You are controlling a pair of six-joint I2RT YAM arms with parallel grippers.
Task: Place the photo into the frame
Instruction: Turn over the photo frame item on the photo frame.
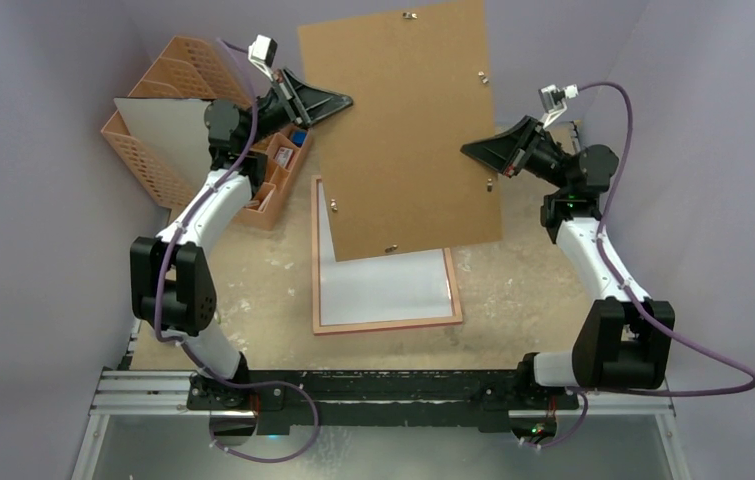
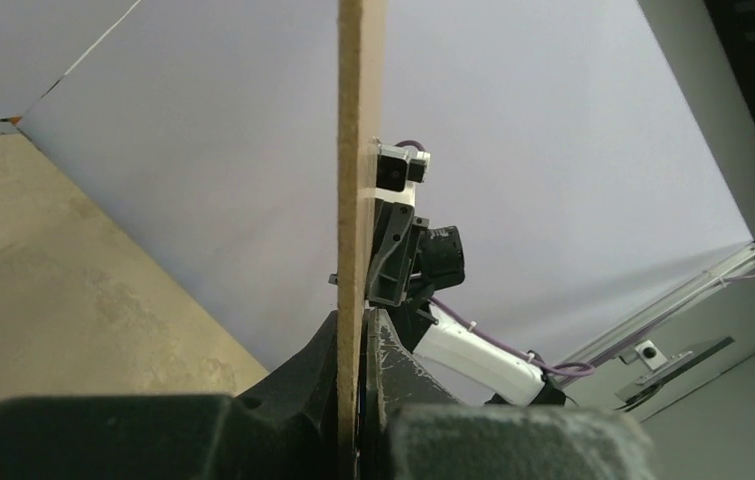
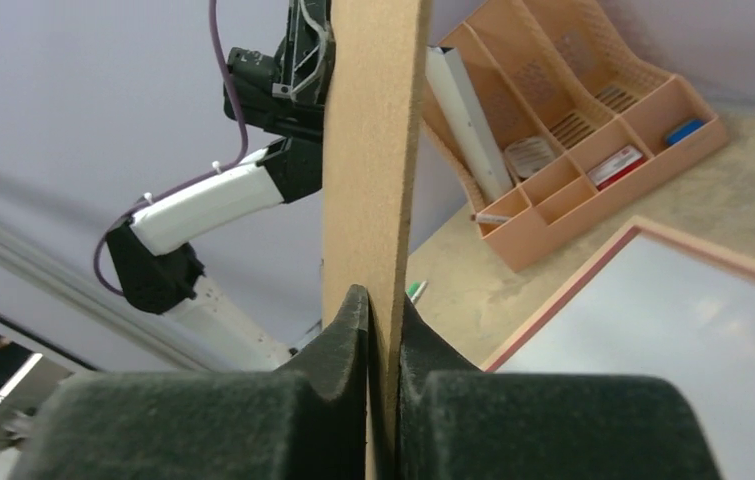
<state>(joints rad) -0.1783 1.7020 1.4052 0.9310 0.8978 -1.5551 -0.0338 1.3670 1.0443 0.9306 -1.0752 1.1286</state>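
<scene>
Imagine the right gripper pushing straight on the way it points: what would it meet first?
The backing board: its edge sits clamped between the fingers of the right gripper, so the board fills that line. Further along, the left gripper on the opposite edge seems roughly in line, though depth is unclear.

No words, numbers or logos can be read. The brown backing board [image 1: 403, 130] over the frame [image 1: 383, 326] is plain. Left of the frame, packets [image 3: 616, 165] in the orange desk organiser [image 3: 573, 215] are too small to read.

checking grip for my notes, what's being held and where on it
The brown backing board, held by both: the left gripper pinches its left edge, the right gripper its right edge.
</scene>
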